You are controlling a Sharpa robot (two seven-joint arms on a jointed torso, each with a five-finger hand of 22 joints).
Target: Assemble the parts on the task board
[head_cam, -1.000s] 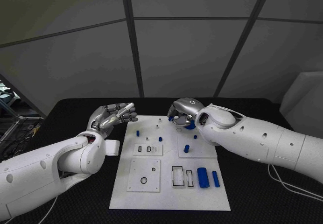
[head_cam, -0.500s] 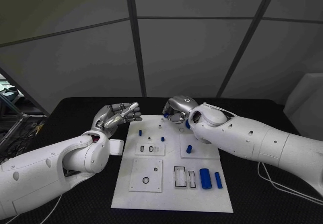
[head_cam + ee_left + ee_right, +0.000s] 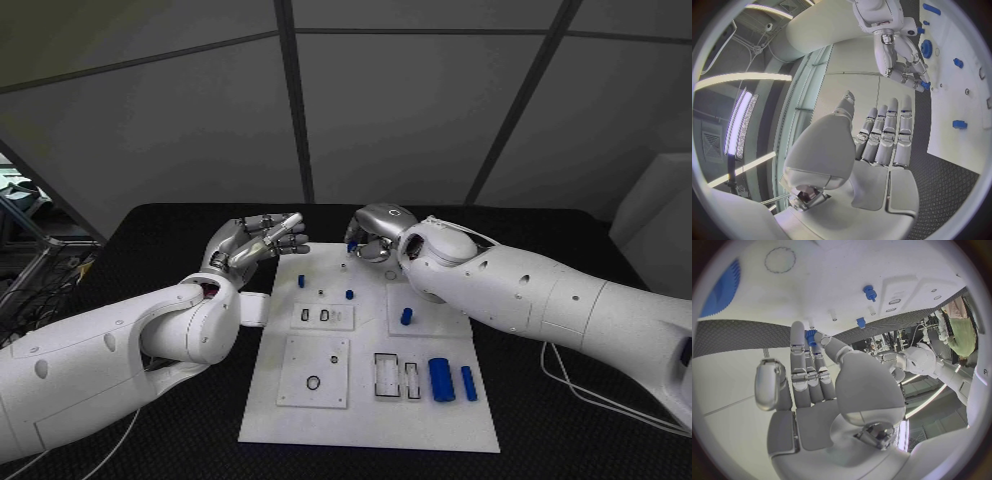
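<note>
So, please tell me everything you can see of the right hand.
The right hand is silver and metallic-looking, with jointed fingers, on a white arm. It hovers over the far edge of the white board, fingers pointing down toward it. A small blue part is pinched at its fingertips, as the right wrist view shows; the left wrist view shows blue at the fingertips too. Whether the part touches the board cannot be told.

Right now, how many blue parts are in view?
9: two pegs far left, a stub mid-right, two cylinders near right, a gear, two small parts near it, and a part pinched by the right hand. The right arm may hide more.
</note>
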